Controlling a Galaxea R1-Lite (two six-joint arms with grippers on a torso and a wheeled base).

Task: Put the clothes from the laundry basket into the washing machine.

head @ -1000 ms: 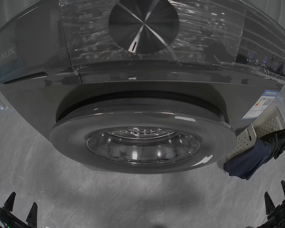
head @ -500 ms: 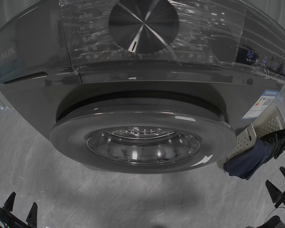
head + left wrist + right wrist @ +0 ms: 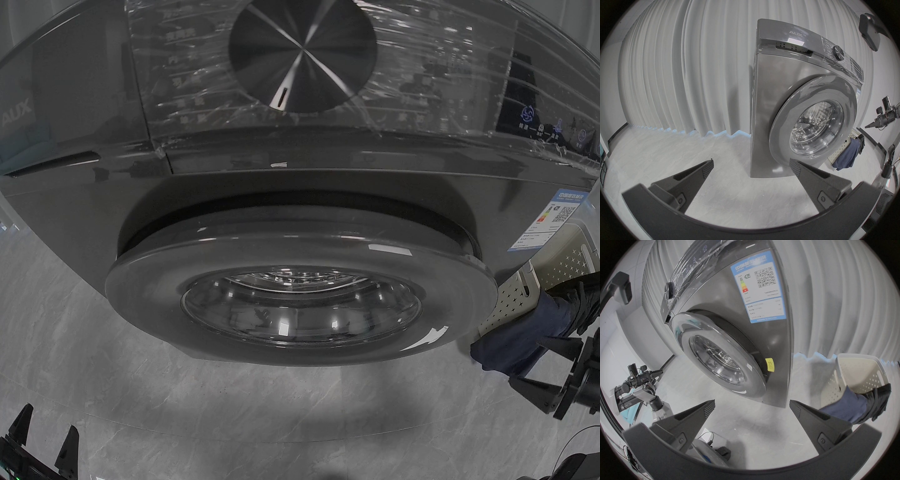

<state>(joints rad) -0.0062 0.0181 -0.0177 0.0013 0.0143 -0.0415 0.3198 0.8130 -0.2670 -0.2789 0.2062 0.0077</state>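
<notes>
The grey washing machine stands straight ahead, its round glass door closed. To its right is a white perforated laundry basket; a navy cloth hangs over its rim, with a black cloth beside it. My right gripper is open, just in front of the navy cloth and apart from it. From the right wrist, the open right gripper faces the basket and the navy cloth. My left gripper is open low at the left, holding nothing; the left wrist view looks past it at the door.
Grey tiled floor spreads in front of the machine. A pleated white curtain runs behind and beside the machine. The basket sits close against the machine's right side.
My right gripper has moved in from the lower right edge and swung toward the navy cloth on the basket. The left gripper, door and clothes have not moved.
</notes>
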